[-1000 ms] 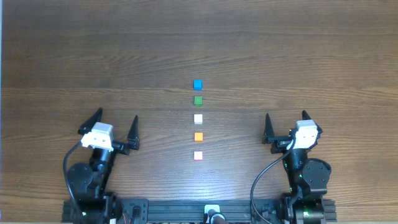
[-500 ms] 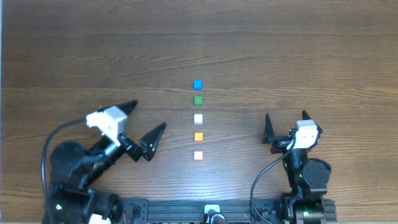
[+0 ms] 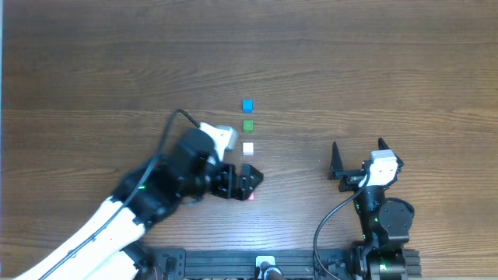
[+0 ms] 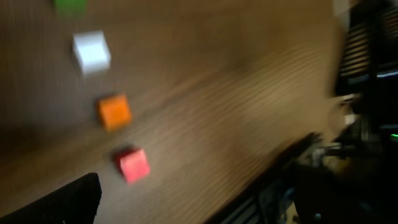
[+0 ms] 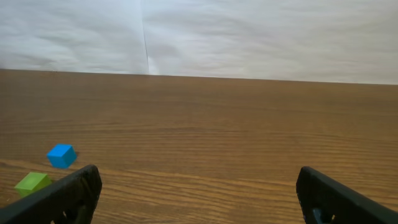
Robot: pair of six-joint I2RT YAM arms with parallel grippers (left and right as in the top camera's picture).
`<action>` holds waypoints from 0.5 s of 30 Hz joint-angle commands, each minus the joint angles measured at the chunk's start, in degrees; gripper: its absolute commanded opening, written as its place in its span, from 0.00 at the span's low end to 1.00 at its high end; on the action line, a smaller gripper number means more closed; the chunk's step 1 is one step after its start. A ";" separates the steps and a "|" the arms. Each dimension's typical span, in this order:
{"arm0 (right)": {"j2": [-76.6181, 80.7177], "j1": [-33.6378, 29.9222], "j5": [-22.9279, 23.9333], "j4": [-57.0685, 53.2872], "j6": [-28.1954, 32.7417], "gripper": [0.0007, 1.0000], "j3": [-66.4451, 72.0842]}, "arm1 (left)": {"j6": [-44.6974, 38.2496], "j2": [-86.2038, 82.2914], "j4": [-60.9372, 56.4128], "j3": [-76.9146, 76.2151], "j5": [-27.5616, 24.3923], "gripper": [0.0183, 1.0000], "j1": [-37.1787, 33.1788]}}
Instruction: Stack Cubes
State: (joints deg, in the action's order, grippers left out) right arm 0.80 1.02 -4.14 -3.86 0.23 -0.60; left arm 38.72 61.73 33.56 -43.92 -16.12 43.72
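Five small cubes lie in a line on the wooden table: blue (image 3: pixel 247 106) farthest from the arm bases, then green (image 3: pixel 248 126), white (image 3: pixel 248 148), orange and red (image 3: pixel 251 196). My left gripper (image 3: pixel 244 180) hangs open over the near end of the line and hides the orange cube in the top view. Its wrist view has the green (image 4: pixel 69 6), white (image 4: pixel 91 51), orange (image 4: pixel 114 112) and red (image 4: pixel 132 165) cubes, with one finger (image 4: pixel 62 202) at the corner. My right gripper (image 3: pixel 356 159) stands open, well to the right of the line, holding nothing.
The right wrist view has the blue cube (image 5: pixel 61 155) and the green cube (image 5: pixel 33 183) at the lower left, bare wood between the fingers, and a white wall (image 5: pixel 249 37) beyond the table's far edge. The right arm's base (image 4: pixel 348 162) stands to the right of the cubes.
My left arm has swung from its place at the left across to the line of cubes and now covers the orange one. The right arm and the cubes have stayed put.
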 commanded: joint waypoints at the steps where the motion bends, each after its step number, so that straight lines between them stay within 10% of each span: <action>1: -0.52 0.37 0.11 -0.20 0.07 0.99 0.31 | 15.63 5.46 1.25 -0.35 12.26 1.00 8.22; 15: -0.50 0.37 0.11 -0.20 0.07 0.99 0.31 | 27.98 21.64 3.82 -0.35 18.32 0.98 13.07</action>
State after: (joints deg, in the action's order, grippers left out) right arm 0.80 1.02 -4.14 -3.86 0.21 -0.60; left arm 63.59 81.28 37.47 -43.94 -1.08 56.58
